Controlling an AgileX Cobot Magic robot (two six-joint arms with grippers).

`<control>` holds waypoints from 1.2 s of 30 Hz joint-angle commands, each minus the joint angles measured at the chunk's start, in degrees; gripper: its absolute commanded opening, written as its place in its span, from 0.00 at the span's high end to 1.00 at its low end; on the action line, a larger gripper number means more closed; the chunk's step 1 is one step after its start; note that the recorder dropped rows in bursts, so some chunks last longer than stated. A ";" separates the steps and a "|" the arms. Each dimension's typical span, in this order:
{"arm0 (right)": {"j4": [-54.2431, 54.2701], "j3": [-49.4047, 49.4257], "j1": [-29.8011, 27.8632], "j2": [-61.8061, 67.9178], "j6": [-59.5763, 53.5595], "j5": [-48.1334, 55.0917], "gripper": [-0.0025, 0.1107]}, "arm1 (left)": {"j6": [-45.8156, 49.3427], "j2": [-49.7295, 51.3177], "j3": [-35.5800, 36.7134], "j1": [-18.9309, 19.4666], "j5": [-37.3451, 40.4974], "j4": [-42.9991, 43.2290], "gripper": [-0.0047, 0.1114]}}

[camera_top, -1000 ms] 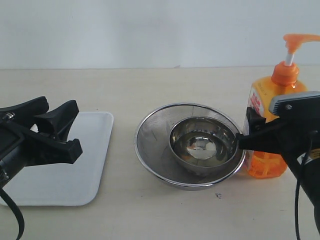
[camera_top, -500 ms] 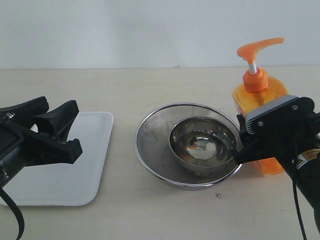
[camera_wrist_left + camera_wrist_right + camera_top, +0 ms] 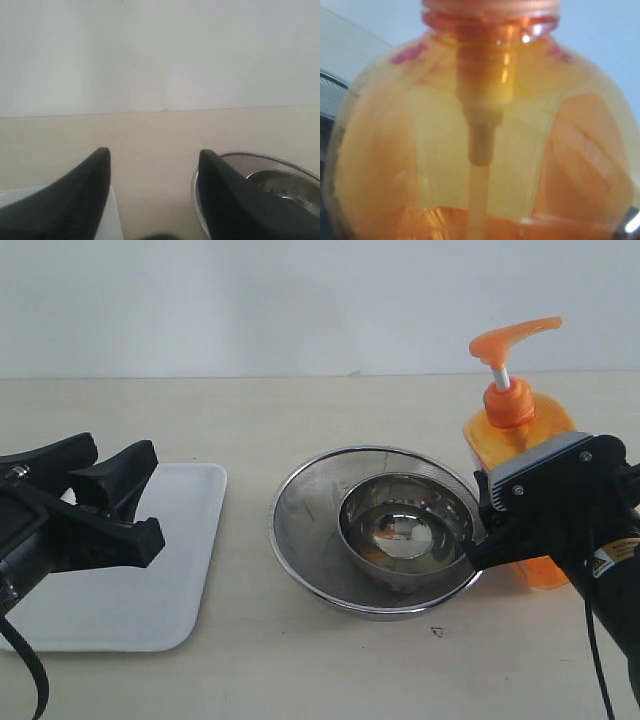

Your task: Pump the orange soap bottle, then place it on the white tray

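Step in hand looks like the hold on the tall translucent orange plastic soap bottle [image 3: 505, 440]. It sits at 3 o'clock of the round steel mesh strainer [image 3: 300, 502], tilted, its base hidden behind the arm. The right gripper [image 3: 510, 535] has its jaws clamped on the middle to upper body. The right wrist view is filled with orange plastic and shows no jaws, but a bottle leaning like that is being held.

The pump head stands fully up on its white stem. You can't tell from here whether the pump stroke is done; I'd guess not.

The left gripper [image 3: 120, 490] hangs with its jaws spread and empty over the 9 o'clock side of the flat white rectangular tray [image 3: 150, 610], well apart from the bottle.

- **Next move, my call:** press that head down, then carry the bottle across or around the strainer to the tray at 9 o'clock. Move the left arm off the tray first and keep the bottle upright.
- **Contents:**
  - The strainer on the bench holds a smaller shiny steel bowl [image 3: 405, 530]; liquid or just reflections inside, can't tell.
  - The bottle has orange liquid low down and a dip tube visible.
  - Nothing lies on the tray.
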 commanded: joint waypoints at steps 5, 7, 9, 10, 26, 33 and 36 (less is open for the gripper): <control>0.39 0.07 -0.14 -0.19 0.18 -0.18 0.98 | -0.59 -0.44 0.29 0.18 0.05 -0.07 0.53; 0.39 0.07 -0.14 -0.19 0.32 -0.18 0.98 | -0.59 -0.44 0.29 0.18 0.05 -0.07 0.53; 0.39 0.07 -0.14 -0.19 0.32 -0.18 0.98 | -0.59 -0.44 0.29 0.18 0.05 -0.07 0.53; 0.39 0.07 -0.14 -0.19 0.32 -0.18 0.98 | -0.59 -0.44 0.29 0.18 0.05 -0.07 0.53; 0.39 0.07 -0.14 -0.19 0.57 -0.18 0.98 | -0.59 -0.44 0.29 0.18 0.06 0.11 0.53; 0.27 0.07 -0.14 -0.19 1.04 -0.18 0.98 | -0.70 -0.44 0.29 0.18 2.11 8.91 0.53; 0.27 0.07 -0.14 -0.19 1.04 -0.18 0.98 | -5.36 -0.44 0.29 0.18 3.02 12.72 0.56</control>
